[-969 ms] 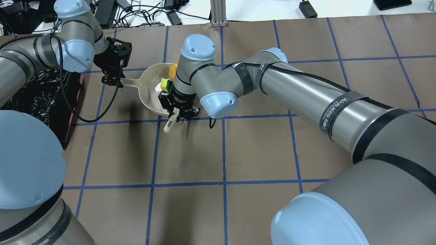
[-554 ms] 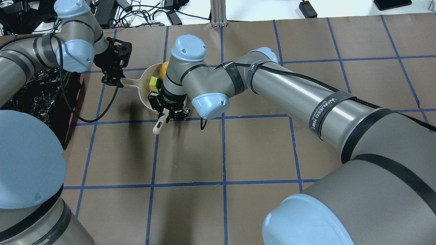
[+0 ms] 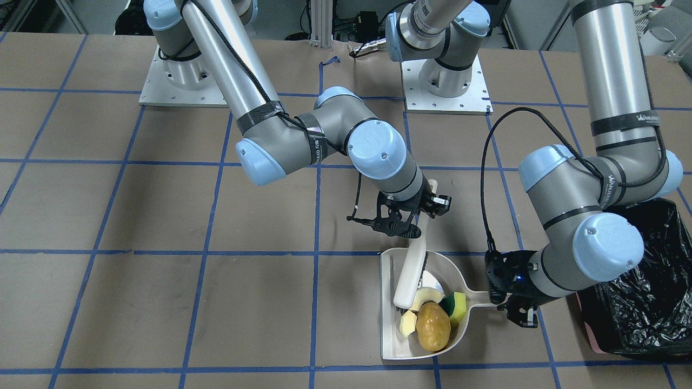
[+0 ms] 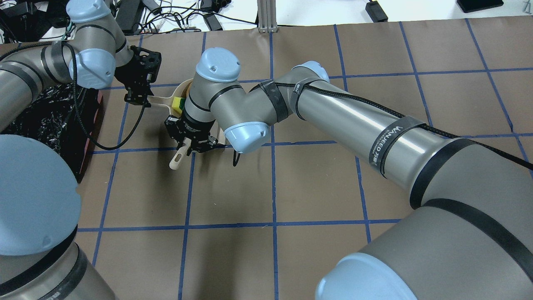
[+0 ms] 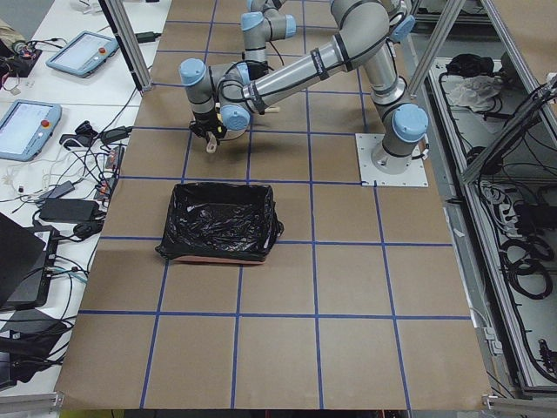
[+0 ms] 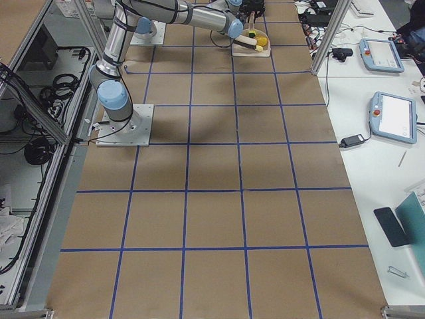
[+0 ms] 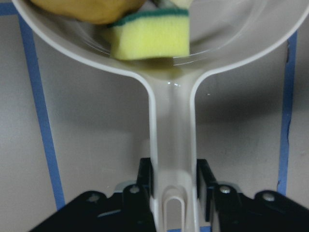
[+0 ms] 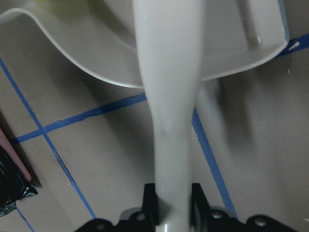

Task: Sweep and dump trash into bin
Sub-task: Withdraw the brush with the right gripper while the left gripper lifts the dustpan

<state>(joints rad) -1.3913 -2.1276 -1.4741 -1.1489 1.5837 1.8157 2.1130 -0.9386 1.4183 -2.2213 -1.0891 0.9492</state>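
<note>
The light trash (image 3: 433,326) lay loose in the stiff dustpan (image 3: 390,335), looking apt to roll. The left tool (image 3: 505,307) clamped its handle; the right tool (image 3: 419,219) gripped the brush (image 3: 409,275); the bin (image 3: 643,308) stood near.

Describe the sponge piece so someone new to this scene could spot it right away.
Start at the black-lined bin; beside it lies the beige dustpan, its handle held by the left gripper. Inside, where pan meets handle, sits the sponge wedge, next to the golden-brown lump. It alone is yellow with a dark green layer.
</note>
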